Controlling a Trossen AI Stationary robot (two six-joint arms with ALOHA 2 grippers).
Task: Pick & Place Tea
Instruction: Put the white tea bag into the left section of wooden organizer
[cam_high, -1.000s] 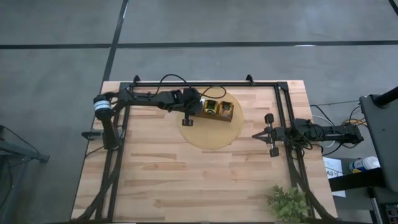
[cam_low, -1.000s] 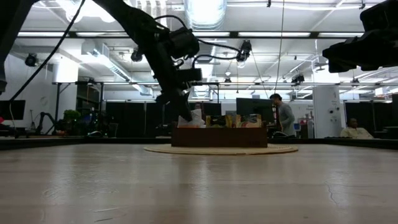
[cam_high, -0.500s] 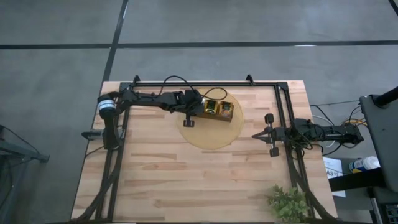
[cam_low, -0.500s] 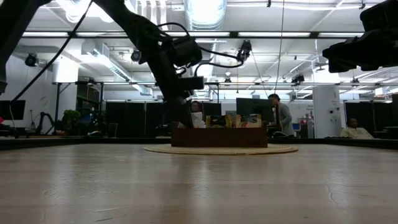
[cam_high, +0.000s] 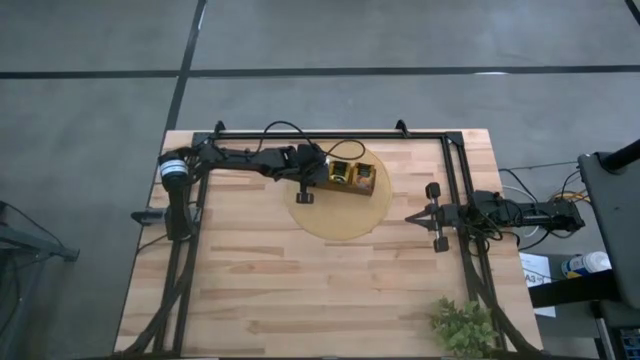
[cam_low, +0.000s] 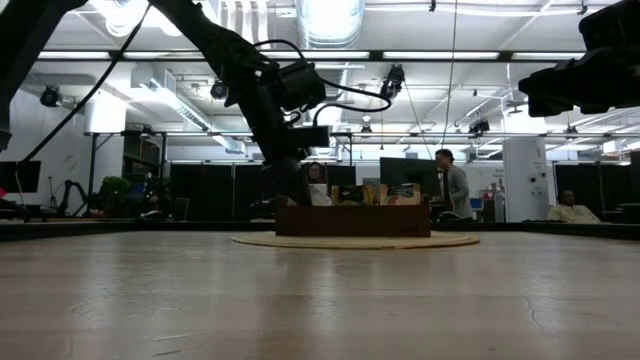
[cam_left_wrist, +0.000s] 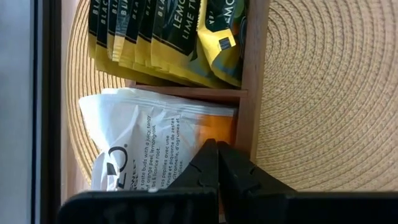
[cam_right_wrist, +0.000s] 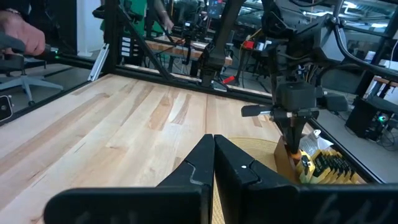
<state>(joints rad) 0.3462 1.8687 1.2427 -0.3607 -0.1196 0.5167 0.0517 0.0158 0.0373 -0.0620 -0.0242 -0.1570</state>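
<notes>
A brown wooden tray sits on a round woven mat at the table's far middle. Yellow-green tea packets stand in one compartment, and white-and-orange packets lie in the left end compartment. My left gripper points down into that end compartment, shut and empty, against a white-and-orange packet. My right gripper waits shut by the table's right edge, pointing at the tray. The orange-red packets stand in the right end compartment. My left gripper comes from above, pointing down, and its shut fingertips meet the orange end of a white-and-orange packet, next to the tray's wall. The packet lies down in the compartment on the others.
A black frame runs along the table's far, left and right sides. A small green plant stands at the near right corner. Bare wood spreads in front of the mat. People stand in the room behind.
My left gripper has come down from above the tray's left end into that compartment and has stayed shut. The white packet, which stuck up above the tray's rim, is still inside the tray.
</notes>
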